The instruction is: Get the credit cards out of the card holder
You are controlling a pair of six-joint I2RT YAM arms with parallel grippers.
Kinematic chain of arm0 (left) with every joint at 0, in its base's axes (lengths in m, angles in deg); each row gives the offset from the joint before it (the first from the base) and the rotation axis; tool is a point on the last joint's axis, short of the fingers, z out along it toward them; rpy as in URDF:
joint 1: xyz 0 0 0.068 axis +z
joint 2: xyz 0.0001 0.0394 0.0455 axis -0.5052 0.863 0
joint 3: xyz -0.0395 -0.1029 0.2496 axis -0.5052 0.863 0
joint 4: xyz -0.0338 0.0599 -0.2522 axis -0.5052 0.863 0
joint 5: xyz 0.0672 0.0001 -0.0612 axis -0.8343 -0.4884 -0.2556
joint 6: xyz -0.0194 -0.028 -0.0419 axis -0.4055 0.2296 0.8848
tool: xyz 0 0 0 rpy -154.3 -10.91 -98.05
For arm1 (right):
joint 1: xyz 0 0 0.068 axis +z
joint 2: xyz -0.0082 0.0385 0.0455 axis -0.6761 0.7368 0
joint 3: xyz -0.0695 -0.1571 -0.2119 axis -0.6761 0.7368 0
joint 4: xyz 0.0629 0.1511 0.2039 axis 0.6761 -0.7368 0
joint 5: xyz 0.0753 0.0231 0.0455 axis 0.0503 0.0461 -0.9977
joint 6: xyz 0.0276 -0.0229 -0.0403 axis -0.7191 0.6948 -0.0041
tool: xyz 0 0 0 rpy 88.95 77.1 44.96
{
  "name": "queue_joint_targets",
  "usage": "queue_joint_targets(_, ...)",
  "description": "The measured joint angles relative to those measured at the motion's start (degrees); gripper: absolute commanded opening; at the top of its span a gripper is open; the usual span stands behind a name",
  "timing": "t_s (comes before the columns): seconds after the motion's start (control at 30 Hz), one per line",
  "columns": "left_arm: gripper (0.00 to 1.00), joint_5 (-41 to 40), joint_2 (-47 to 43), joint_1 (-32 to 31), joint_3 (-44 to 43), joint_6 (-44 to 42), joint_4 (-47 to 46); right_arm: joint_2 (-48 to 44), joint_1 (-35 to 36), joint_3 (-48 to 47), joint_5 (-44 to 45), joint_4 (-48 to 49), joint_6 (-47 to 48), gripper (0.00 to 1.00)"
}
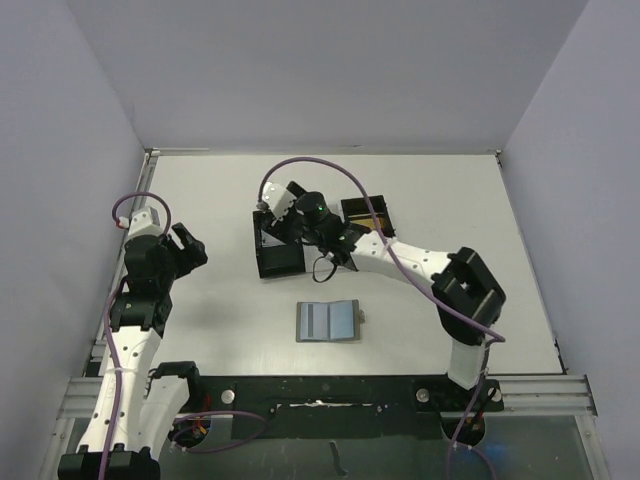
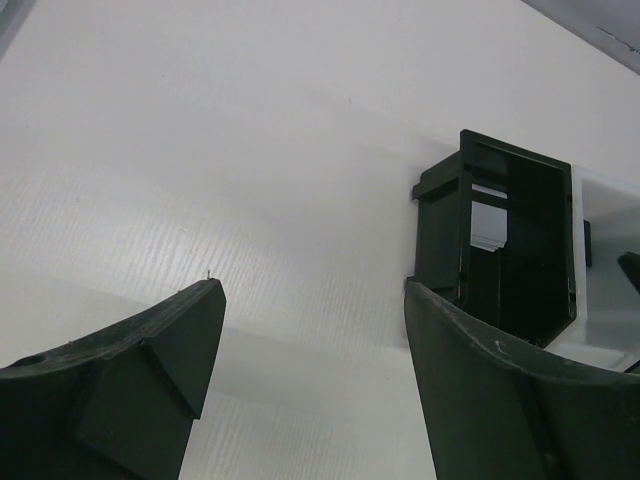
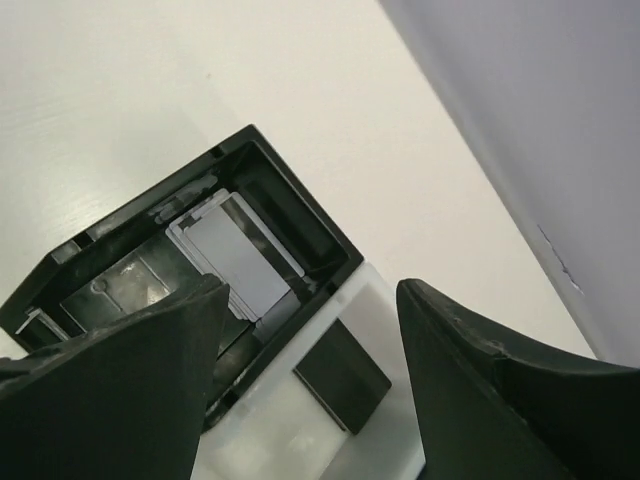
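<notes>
Card holder (image 1: 328,321) unfolded flat, blue-grey | left fingers (image 2: 150,380) apart | right fingers (image 3: 500,380) apart

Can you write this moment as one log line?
right fingers: open over tray | cards: in tray | card holder: open on table | left fingers: open

At the top view's centre the right arm (image 1: 400,260) hid part of the tray (image 1: 278,262), slots in the holder (image 1: 328,321) below were too small to read, and the left-wrist view's right edge cut the tray off.
</notes>
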Motion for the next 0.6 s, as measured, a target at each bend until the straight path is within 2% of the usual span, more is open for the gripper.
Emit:
queue_joint_targets(0.13, 0.73, -0.35, -0.85, 0.0, 0.11, 0.0, -0.02, -11.08, 0.24, 14.08, 6.23, 12.79, -5.97, 0.99)
queue_joint_targets(0.27, 0.73, -0.59, -3.85, 0.0, 1.22, 0.02, -0.7, -18.38, 0.31, 20.59, 13.44, 16.52, -14.78, 0.98)
queue_joint_targets(0.33, 0.73, -0.59, -4.76, 0.0, 1.51, 0.02, -0.87, -20.9, -0.42, 20.81, 15.56, 13.66, -20.5, 0.97)
queue_joint_targets(0.53, 0.73, -0.57, -4.96, -0.02, 1.53, -0.02, -1.27, -28.72, -7.13, 24.39, 11.63, 3.8, -37.83, 0.98)
queue_joint_targets(0.6, 0.73, -0.57, -4.9, -0.02, 1.53, -0.02, -1.27, -30.75, -6.29, 26.51, 13.33, 0.15, -44.41, 0.99)
